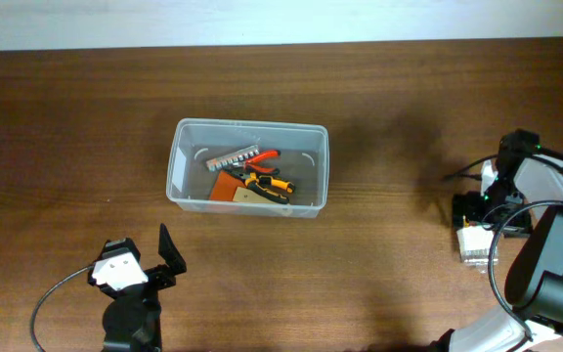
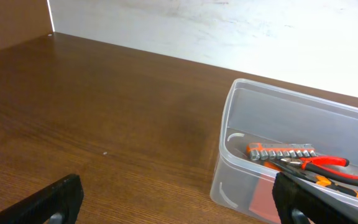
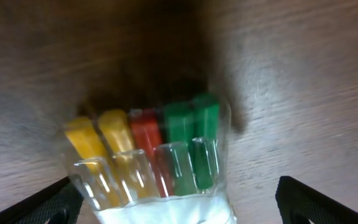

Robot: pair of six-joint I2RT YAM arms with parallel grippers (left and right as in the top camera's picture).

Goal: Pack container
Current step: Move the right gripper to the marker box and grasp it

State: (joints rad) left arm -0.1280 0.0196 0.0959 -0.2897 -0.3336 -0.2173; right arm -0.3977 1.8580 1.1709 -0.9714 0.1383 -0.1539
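Right beneath your right gripper (image 3: 176, 193) sits a small clear-and-white plastic case of yellow, red and green bits (image 3: 148, 162), well to the right of the large clear rectangular plastic container (image 1: 252, 124). The jaws stand wide apart on either side of the case, gripping nothing. The container lies mid-table, holding orange-handled pliers (image 1: 267, 184) and a grey bit strip (image 1: 233, 158). Your left gripper (image 2: 179, 193), jaws spread and empty, sits near the container's front-left corner, apart from it. Expect the container to be light, fairly stiff and slick-walled, so pinch its thick rim.
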